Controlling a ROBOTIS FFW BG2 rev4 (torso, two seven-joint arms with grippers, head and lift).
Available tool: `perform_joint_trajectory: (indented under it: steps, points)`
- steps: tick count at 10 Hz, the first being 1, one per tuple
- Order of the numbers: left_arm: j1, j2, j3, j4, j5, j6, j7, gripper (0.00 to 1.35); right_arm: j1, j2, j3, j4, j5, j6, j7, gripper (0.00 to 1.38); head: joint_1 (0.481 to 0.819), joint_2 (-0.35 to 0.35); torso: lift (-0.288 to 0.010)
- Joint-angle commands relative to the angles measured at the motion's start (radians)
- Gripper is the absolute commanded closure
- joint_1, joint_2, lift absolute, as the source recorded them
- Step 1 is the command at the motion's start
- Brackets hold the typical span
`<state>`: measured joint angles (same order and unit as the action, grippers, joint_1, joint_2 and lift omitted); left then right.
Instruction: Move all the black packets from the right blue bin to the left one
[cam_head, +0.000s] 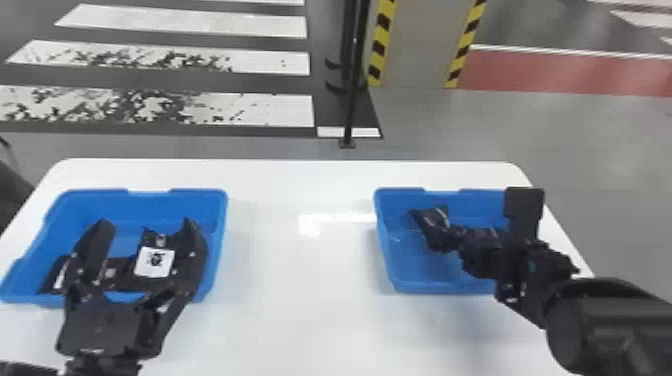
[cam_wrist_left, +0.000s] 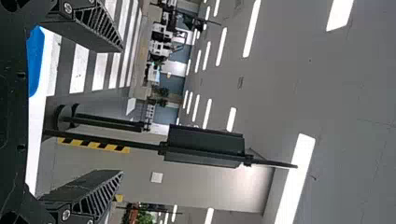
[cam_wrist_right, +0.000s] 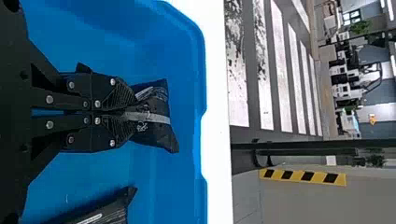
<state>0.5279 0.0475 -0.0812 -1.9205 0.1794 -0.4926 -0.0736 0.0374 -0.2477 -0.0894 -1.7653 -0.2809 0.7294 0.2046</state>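
Pinching a packet (cam_wrist_right: 158, 134) (a black one) is the right hand (cam_head: 456, 239).

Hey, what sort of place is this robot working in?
Probably an industrial or warehouse-type hall: the ceiling has long light strips, the floor carries broad white stripes like a walkway crossing, and yellow-and-black hazard striping stands beyond the table.

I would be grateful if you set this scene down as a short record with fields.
surface: white table
left blue bin: holds black packets, partly hidden
right blue bin: holds a gripped packet and a loose packet
left gripper: over the left blue bin in the head view, fingers apart
right gripper: at the right blue bin, fingers closed on the gripped packet
task status: unfinished
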Motion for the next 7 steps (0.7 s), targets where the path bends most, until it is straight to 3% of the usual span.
perform_joint_trajectory:
  steps: [1,4,5,7]
  points:
    - [0.0,0.0,-0.001,0.0,0.0,-0.006,0.0,0.11,0.036,-0.002,-0.02,-0.06,-0.062,-0.025,0.027,1.13,0.695,-0.102,-0.14]
    - [-0.003,-0.006,0.013,-0.012,0.006,0.007,0.0,0.1,0.083,-0.007,-0.024,-0.224,-0.218,-0.123,0.176,1.13,0.695,-0.054,-0.14]
    - [0.0,-0.011,0.029,-0.034,0.012,0.036,0.0,0.1,0.083,-0.021,0.028,-0.253,-0.277,-0.163,0.21,1.13,0.695,-0.019,-0.14]
    - [0.022,-0.014,0.067,-0.182,0.03,0.215,0.002,0.1,0.083,-0.044,0.135,-0.305,-0.359,-0.18,0.243,1.13,0.695,0.083,-0.14]
